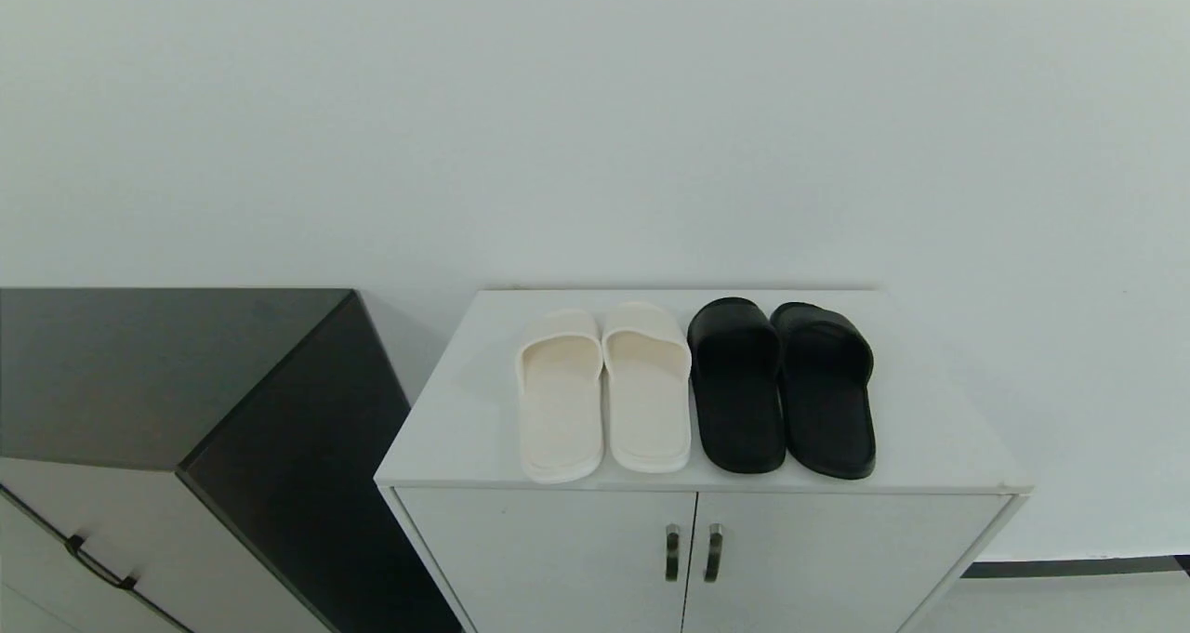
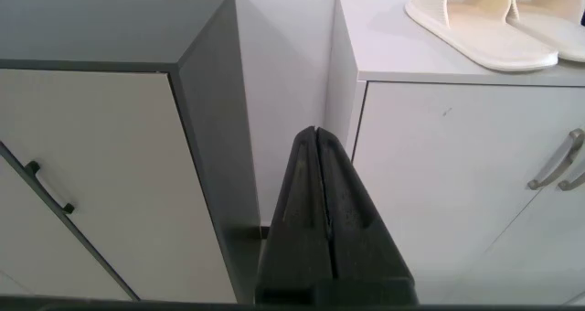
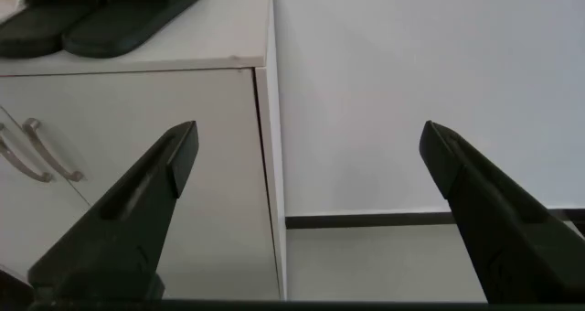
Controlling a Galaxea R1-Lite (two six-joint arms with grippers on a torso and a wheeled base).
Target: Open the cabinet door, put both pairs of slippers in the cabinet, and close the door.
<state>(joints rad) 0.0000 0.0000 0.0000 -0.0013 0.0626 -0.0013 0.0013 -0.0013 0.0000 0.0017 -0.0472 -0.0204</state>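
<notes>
Though left hand [image 2: 316, 137] closed, right hand [image 3: 311, 128] agape

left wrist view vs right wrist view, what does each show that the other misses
Left wrist view alone: the dark cabinet with its black handle, the white slippers, and the left tool, shut. Right wrist view alone: the black slippers, the right tool, open, and the dark baseboard. Both: the white cabinet, doors closed, its two metal handles, slippers on top.
</notes>
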